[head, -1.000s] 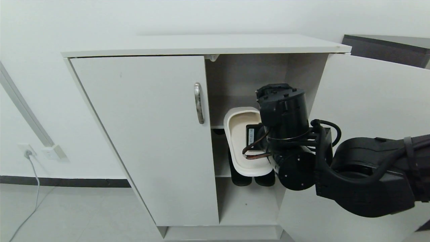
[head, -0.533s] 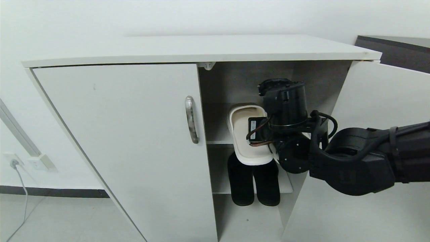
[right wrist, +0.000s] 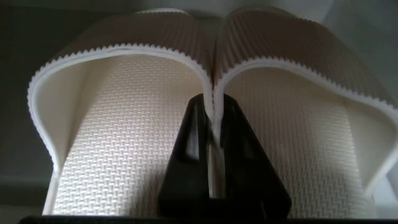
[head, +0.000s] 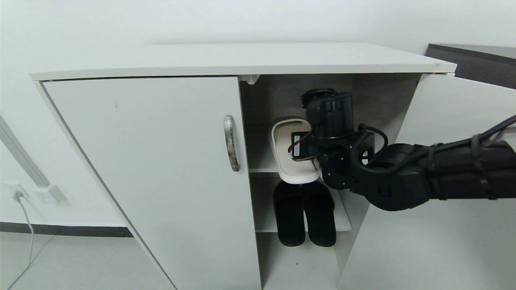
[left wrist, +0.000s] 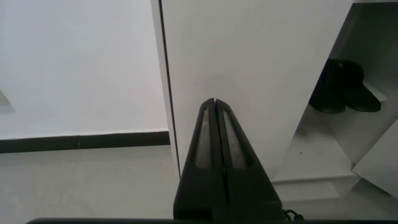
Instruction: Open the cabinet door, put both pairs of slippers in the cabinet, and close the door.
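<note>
White laminate cabinet: its left door is closed, and the left gripper faces it, clenched on nothing. Cream slippers overhang the upper shelf, long axis pointing inward, above the black slippers. The right gripper pinches their adjoining straps. The open door leaves room.

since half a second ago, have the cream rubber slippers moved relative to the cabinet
Yes. Against the steady silver door handle, the cream rubber slippers in the right claw went deeper into the white cabinet, above the black slippers.
</note>
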Tool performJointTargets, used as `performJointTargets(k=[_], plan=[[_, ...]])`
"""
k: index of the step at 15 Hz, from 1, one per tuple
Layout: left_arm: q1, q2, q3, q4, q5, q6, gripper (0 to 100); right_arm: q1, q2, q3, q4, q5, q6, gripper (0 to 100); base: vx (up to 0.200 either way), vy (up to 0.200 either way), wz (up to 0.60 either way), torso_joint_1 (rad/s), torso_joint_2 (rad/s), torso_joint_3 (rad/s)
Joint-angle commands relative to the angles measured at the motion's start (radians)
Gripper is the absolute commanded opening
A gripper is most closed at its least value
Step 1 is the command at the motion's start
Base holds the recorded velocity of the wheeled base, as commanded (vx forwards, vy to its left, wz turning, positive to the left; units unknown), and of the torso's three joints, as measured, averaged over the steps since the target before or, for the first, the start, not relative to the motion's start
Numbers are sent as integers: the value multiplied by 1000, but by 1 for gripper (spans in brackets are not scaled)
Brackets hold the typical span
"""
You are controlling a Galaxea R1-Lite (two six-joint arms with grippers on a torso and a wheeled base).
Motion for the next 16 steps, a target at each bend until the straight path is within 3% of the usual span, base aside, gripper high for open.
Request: performJointTargets(k=[1, 9, 16], plan=[[0, 1, 0, 1, 0, 0, 0, -43, 85, -76, 1, 2, 1, 0, 0, 0, 0, 0, 0, 0], [0, 1, 0, 0, 0, 0, 0, -75, 158, -240, 80, 30, 0, 0, 0, 0, 0, 0, 0, 0], [0, 1, 0, 1, 0, 0, 0, -72, 183, -241, 91, 28, -5, 0, 0, 0, 0, 0, 0, 0]])
